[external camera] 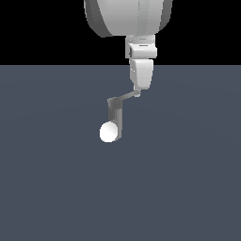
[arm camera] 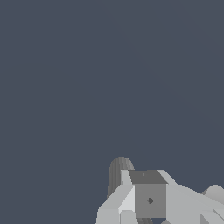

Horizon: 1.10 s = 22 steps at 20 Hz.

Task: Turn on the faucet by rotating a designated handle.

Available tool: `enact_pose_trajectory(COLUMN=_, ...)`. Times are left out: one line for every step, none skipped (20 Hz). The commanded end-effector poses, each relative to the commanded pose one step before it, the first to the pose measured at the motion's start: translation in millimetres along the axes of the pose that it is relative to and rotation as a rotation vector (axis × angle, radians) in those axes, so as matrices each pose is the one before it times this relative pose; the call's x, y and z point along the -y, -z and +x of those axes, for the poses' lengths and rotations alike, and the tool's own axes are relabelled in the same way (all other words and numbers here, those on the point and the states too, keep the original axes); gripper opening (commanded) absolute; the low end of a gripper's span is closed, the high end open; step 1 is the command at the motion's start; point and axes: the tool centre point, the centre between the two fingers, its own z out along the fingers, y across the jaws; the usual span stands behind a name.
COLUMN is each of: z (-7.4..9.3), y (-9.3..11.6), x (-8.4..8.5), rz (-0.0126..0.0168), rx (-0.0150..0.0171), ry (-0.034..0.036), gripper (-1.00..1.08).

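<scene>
In the exterior view the faucet (external camera: pixel 114 114) is a small grey upright post with a white ball-like end (external camera: pixel 108 132) low on its near side. The handle (external camera: pixel 126 97) is a thin grey bar that runs from the post's top toward the exterior view's right. My gripper (external camera: pixel 139 89) hangs down from the white arm, and its tip meets the handle's outer end. Its fingers look pressed together with no gap and nothing between them. In the wrist view the gripper (arm camera: pixel 148 192) sits right beside the ribbed grey post (arm camera: pixel 116 173). The handle is hidden there.
A flat dark blue-grey floor (external camera: pixel 188 188) spreads around the faucet. The large white arm link (external camera: pixel 127 16) hangs over the far side of the scene, against a black background.
</scene>
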Motion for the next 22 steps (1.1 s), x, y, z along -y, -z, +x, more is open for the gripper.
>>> enact_pose_trajectory(z=7.14, y=-10.29, x=-16.78, rz=-0.02617, rx=0.00140, ry=-0.01135, gripper=-1.00)
enact_pose_trajectory(z=0.26, y=0.01, x=-3.13, rz=0.00000, rx=0.00000, ry=0.00000, gripper=-1.00)
enact_pose_trajectory(z=0.27, y=0.02, x=-3.14, rz=0.00000, rx=0.00000, ry=0.00000, gripper=-1.00)
enact_pose_trajectory(z=0.00, y=0.00, x=0.00, rz=0.00000, rx=0.00000, ry=0.00000, gripper=-1.00)
enact_pose_trajectory(z=-9.57, y=14.08, x=13.92, rz=0.03403, rx=-0.00193, ry=0.01620, gripper=-1.00)
enact_pose_trajectory(z=-1.72, y=-0.57, x=-3.29, rz=-0.00152, rx=0.00009, ry=-0.00074, gripper=-1.00)
enact_pose_trajectory(z=-1.69, y=-0.63, x=-3.29, rz=-0.00164, rx=0.00010, ry=-0.00080, gripper=-1.00)
enact_pose_trajectory(z=-1.74, y=-0.56, x=-3.33, rz=-0.00152, rx=0.00009, ry=-0.00074, gripper=-1.00)
enact_pose_trajectory(z=-1.72, y=-0.63, x=-3.33, rz=-0.00164, rx=0.00010, ry=-0.00080, gripper=-1.00)
enact_pose_trajectory(z=-1.73, y=-0.63, x=-3.35, rz=-0.00164, rx=0.00010, ry=-0.00080, gripper=-1.00)
enact_pose_trajectory(z=-1.78, y=-0.56, x=-3.39, rz=-0.00152, rx=0.00009, ry=-0.00074, gripper=-1.00)
enact_pose_trajectory(z=-1.74, y=-0.66, x=-3.39, rz=-0.00170, rx=0.00010, ry=-0.00083, gripper=-1.00)
enact_pose_trajectory(z=-1.77, y=-0.62, x=-3.41, rz=-0.00164, rx=0.00010, ry=-0.00080, gripper=-1.00)
enact_pose_trajectory(z=-1.79, y=-0.62, x=-3.43, rz=-0.00164, rx=0.00010, ry=-0.00080, gripper=-1.00)
enact_pose_trajectory(z=-1.80, y=-0.62, x=-3.45, rz=-0.00164, rx=0.00010, ry=-0.00080, gripper=-1.00)
enact_pose_trajectory(z=-1.81, y=-0.61, x=-3.47, rz=-0.00164, rx=0.00010, ry=-0.00080, gripper=-1.00)
enact_pose_trajectory(z=-1.83, y=-0.61, x=-3.49, rz=-0.00164, rx=0.00010, ry=-0.00080, gripper=-1.00)
enact_pose_trajectory(z=-1.82, y=-0.64, x=-3.50, rz=-0.00170, rx=0.00011, ry=-0.00082, gripper=-1.00)
enact_pose_trajectory(z=-1.84, y=-0.64, x=-3.52, rz=-0.00170, rx=0.00011, ry=-0.00082, gripper=-1.00)
enact_pose_trajectory(z=-1.87, y=-0.61, x=-3.55, rz=-0.00164, rx=0.00011, ry=-0.00079, gripper=-1.00)
enact_pose_trajectory(z=-1.86, y=-0.63, x=-3.55, rz=-0.00170, rx=0.00012, ry=-0.00082, gripper=-1.00)
enact_pose_trajectory(z=-1.88, y=-0.63, x=-3.57, rz=-0.00170, rx=0.00012, ry=-0.00082, gripper=-1.00)
